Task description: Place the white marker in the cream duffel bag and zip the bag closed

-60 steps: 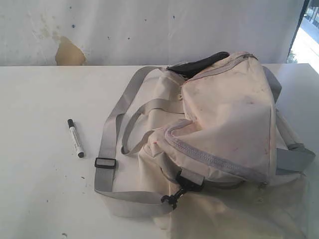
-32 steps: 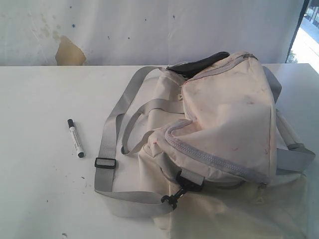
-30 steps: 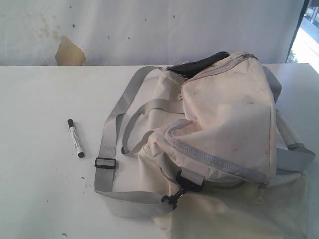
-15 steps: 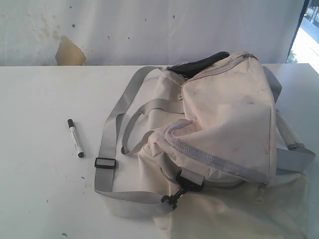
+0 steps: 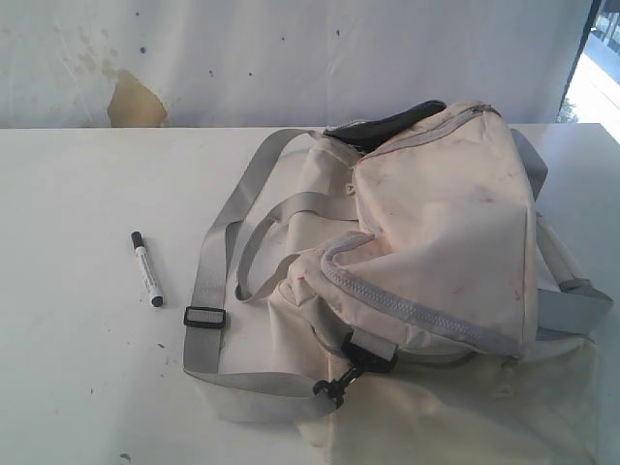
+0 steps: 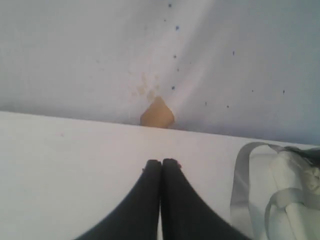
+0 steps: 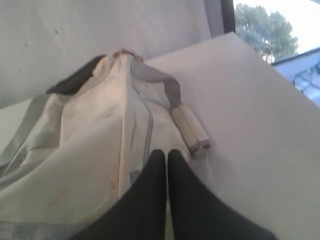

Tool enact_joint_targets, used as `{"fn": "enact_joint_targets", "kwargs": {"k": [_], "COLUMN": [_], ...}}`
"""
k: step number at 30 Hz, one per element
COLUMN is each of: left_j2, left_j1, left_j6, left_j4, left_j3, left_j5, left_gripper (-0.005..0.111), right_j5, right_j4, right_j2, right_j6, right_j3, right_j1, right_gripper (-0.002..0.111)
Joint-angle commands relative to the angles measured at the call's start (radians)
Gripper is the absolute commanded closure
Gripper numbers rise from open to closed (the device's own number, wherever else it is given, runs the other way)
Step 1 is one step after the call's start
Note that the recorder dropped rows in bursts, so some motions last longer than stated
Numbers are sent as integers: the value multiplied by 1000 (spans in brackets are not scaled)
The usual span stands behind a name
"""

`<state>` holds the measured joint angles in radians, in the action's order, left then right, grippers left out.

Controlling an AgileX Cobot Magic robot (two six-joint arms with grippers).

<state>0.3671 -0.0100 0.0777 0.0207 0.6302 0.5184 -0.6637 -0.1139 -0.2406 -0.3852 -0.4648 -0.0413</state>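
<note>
A: White marker (image 5: 147, 268), where is it?
B: Lying flat on the white surface (image 5: 77, 387), on the left side in the exterior view, with its black cap pointing toward the backdrop (image 5: 291, 58). It sits apart from the cream duffel bag (image 5: 436, 223). It is near the bag's grey shoulder strap (image 5: 211, 262) but not touching it.
A: And the bag?
B: Slumped on the right half of the surface. At its far end lies the strap's black shoulder pad. Grey zipper tape (image 5: 417, 312) curves across the near side, and a black clip (image 5: 337, 386) hangs at the near edge.
A: The left jaws?
B: Closed, tips pressed together, holding nothing. They hang over bare surface, facing a brown patch (image 6: 157, 112) on the backdrop, with the strap off to one side.
A: The right jaws?
B: Closed too, and empty. They are held high, well back from the bag and its rolled cream handle wrap (image 7: 190, 131). They do not touch the fabric.
</note>
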Motion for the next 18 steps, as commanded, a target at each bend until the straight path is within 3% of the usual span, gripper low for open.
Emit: {"fn": "enact_joint_targets", "kwargs": {"k": [1, 8, 12, 18], "left_j2": [169, 465, 607, 778], "left_j1": [-1, -1, -1, -3], "left_j6": [-29, -307, -455, -502], "left_j4": [101, 346, 451, 574], "left_j3": [39, 123, 203, 343], "left_j5": [34, 112, 132, 187], "left_gripper": [107, 102, 79, 43], "right_j5": [-57, -92, -120, -172], "right_j4": [69, 321, 367, 365], "right_j2": [-71, -148, -172, -216], "right_j6": [-18, -18, -18, -22], "right_j3": [-13, -13, -13, -13], "right_j1": [2, 2, 2, 2], "right_gripper": [91, 45, 41, 41]}}
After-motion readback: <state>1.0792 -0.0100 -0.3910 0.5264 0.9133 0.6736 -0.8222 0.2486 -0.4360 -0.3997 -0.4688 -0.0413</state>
